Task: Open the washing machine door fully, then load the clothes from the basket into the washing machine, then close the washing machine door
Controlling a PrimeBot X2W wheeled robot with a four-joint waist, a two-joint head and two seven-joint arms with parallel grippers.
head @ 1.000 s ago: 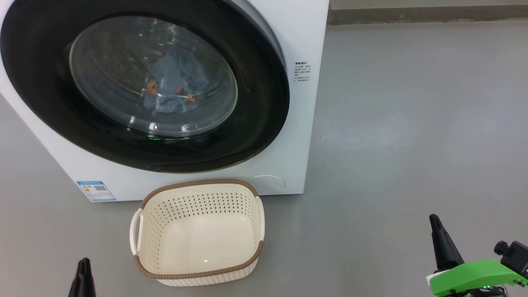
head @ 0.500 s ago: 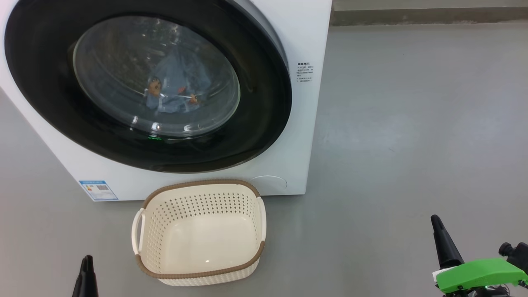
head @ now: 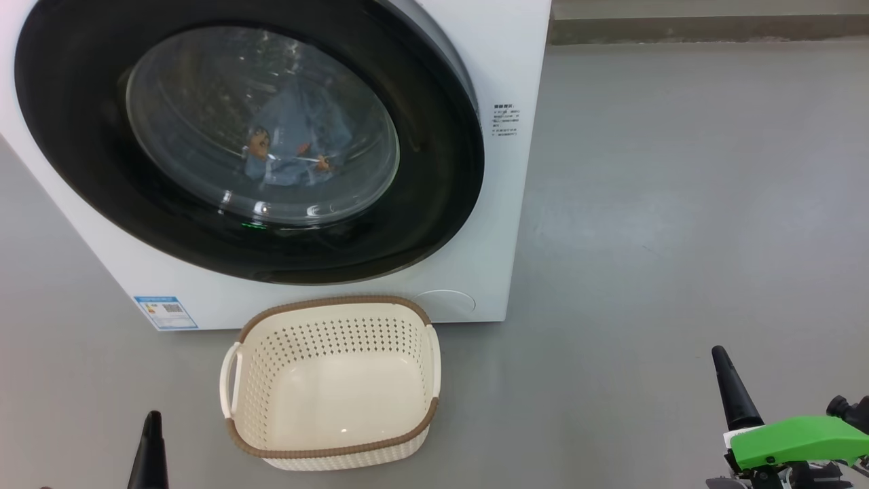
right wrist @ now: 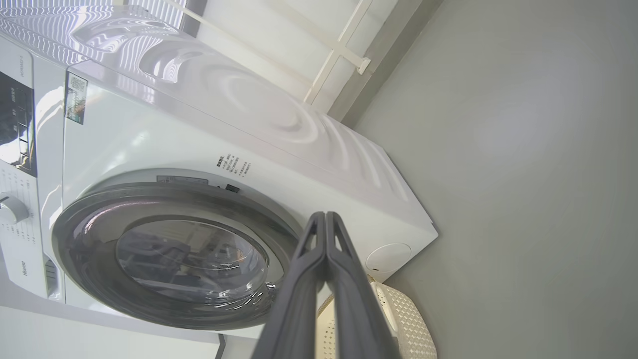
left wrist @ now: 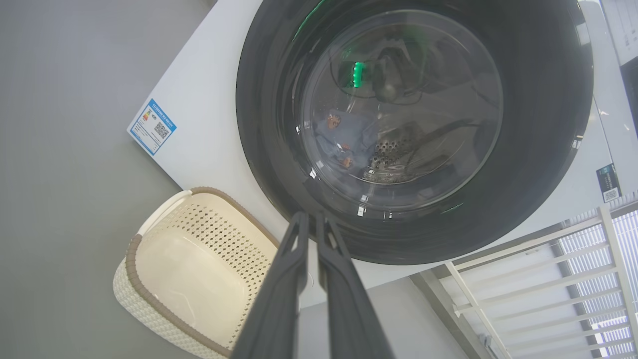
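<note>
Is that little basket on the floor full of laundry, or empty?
Empty: the basket shows its bare cream bottom, with nothing lying in it. Blue clothes sit behind the glass of the washing machine door.

Left gripper [left wrist: 309,215]: two long dark grey fingers [left wrist: 279,304], matte, broad at the base, tapering to narrow tips, slotted cut-outs near the ends. Right gripper [right wrist: 325,214]: same build, same dull charcoal. Behind my right finger, a bright green housing [head: 801,438], smooth and angular, with a small black knob [head: 842,406] at its far right edge.
</note>
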